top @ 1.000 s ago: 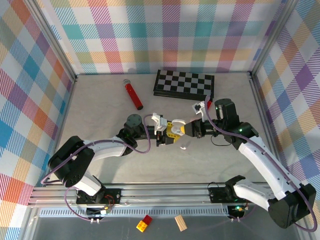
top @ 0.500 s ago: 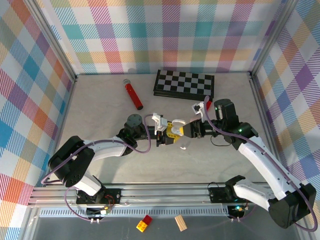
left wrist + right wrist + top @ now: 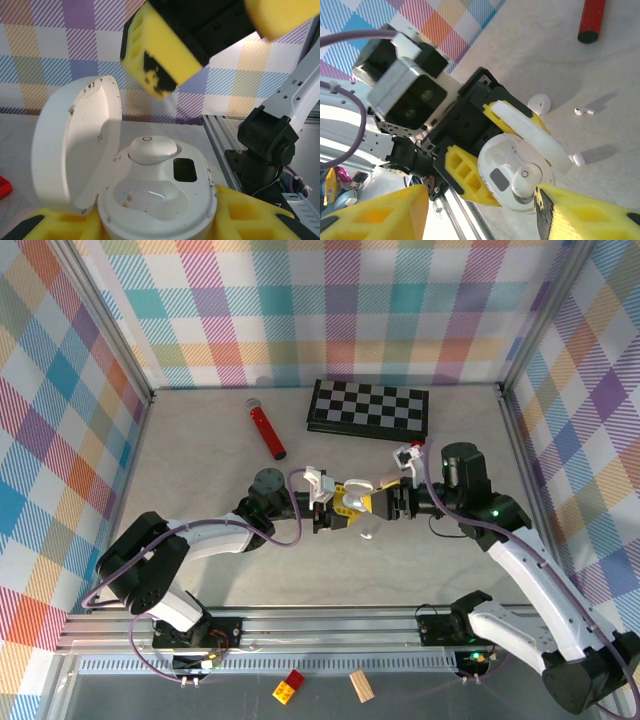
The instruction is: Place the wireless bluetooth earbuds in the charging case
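Clamping the charging case (image 3: 160, 220) by its base, the left claw (image 3: 340, 512) presents it with the lid (image 3: 75, 145) swung open, so the sockets face the right claw (image 3: 482, 200), whose fingers stand apart and empty just over it. One white earbud (image 3: 152, 148) sits seated; the other socket (image 3: 150, 192) is bare. Farther off, a loose earbud (image 3: 584, 111) lies on the table (image 3: 545, 50), well apart from the case, likely the next pick.

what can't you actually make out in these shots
Top view: inside of the charging case, too small to see.
Left wrist view: the case's base, cut off by the bottom edge and covered by yellow fingers.
Right wrist view: red cylinder, cut off by the top edge.
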Motion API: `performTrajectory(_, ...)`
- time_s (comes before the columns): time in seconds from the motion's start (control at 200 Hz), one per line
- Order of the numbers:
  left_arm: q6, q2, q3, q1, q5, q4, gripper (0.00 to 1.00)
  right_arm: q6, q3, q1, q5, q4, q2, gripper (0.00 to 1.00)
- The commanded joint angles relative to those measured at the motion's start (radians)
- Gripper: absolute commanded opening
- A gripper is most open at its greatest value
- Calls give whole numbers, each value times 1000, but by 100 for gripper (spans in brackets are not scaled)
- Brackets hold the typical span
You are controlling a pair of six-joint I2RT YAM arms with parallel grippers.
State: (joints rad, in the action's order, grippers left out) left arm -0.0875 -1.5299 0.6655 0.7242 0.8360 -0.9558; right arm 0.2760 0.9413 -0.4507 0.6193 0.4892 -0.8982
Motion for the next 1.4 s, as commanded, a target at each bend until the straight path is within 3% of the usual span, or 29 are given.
performTrajectory(0.0, -19, 14, 7, -9, 6, -22, 37, -6, -45, 0, -58, -49, 80, 59)
performTrajectory(0.195, -74, 101, -26, -54, -18, 86, 37, 76, -161, 6, -251, -131, 200, 59)
performTrajectory(0.39, -46, 179, -75, -124, -15, 72, 37, 156, -221, 21, -356, -195, 149, 59)
performTrajectory(0.605, -11, 260, -137, -162, -27, 47, 36, 195, -200, 23, -210, -240, -103, 59)
performTrajectory(0.76, -8, 320, -195, -208, -65, 43, 36, 300, -240, 10, -182, -328, -223, 59)
performTrajectory(1.16, 105, 262, -232, -403, -32, -160, 37, 522, -294, -236, -314, -536, -465, 59)
performTrajectory(1.395, 55, 348, -215, -438, -29, -21, 37, 640, -250, -348, -336, -672, -666, 58)
